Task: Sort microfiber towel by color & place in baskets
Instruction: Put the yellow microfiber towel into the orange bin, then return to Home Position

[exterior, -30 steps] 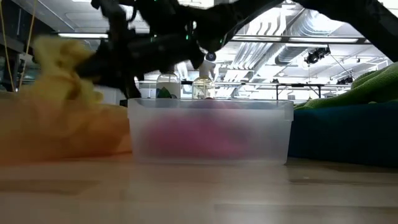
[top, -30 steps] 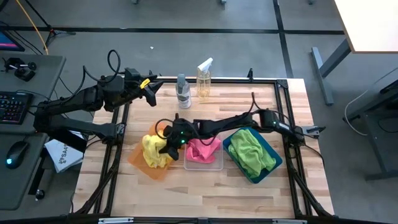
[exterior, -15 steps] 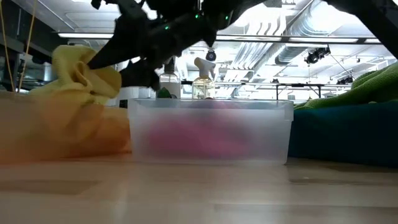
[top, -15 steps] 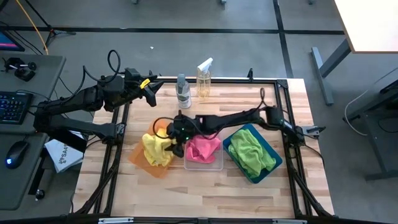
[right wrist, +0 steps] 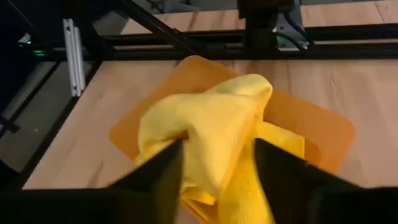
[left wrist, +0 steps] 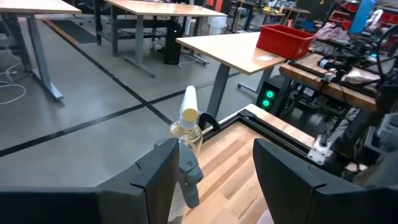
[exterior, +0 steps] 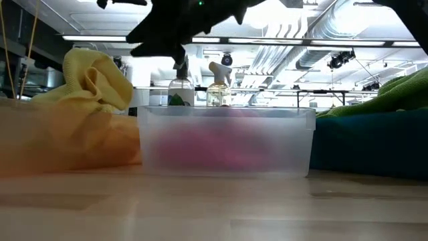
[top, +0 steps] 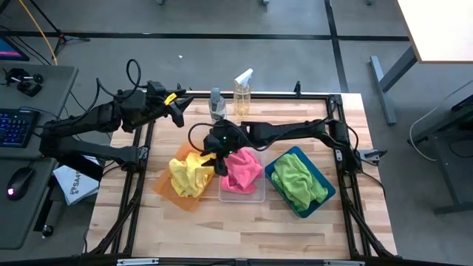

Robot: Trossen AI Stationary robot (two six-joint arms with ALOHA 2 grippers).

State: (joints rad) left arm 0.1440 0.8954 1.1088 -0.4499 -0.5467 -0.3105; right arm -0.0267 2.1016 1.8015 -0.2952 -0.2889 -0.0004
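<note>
Right gripper point(top: 214, 153) fingers released, just above yellow towel point(top: 191, 176) heaped in orange basket point(top: 164, 187); left gripper point(top: 176, 108) released, far-left.

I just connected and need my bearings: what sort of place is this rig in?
Most likely a robotics lab or workshop: a bare concrete floor marked with tape lines, height-adjustable work desks, exposed ceiling ducts, and a keyboard station beside the table.

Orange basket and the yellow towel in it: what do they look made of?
Orange basket: looks like thin translucent plastic, smooth finish; the wood shows faintly through its wall, rim moulded and rounded. Yellow towel: soft napped cloth, likely microfiber; matte fuzzy surface, limp crumpled folds. The exact fibre can't be told.
</note>
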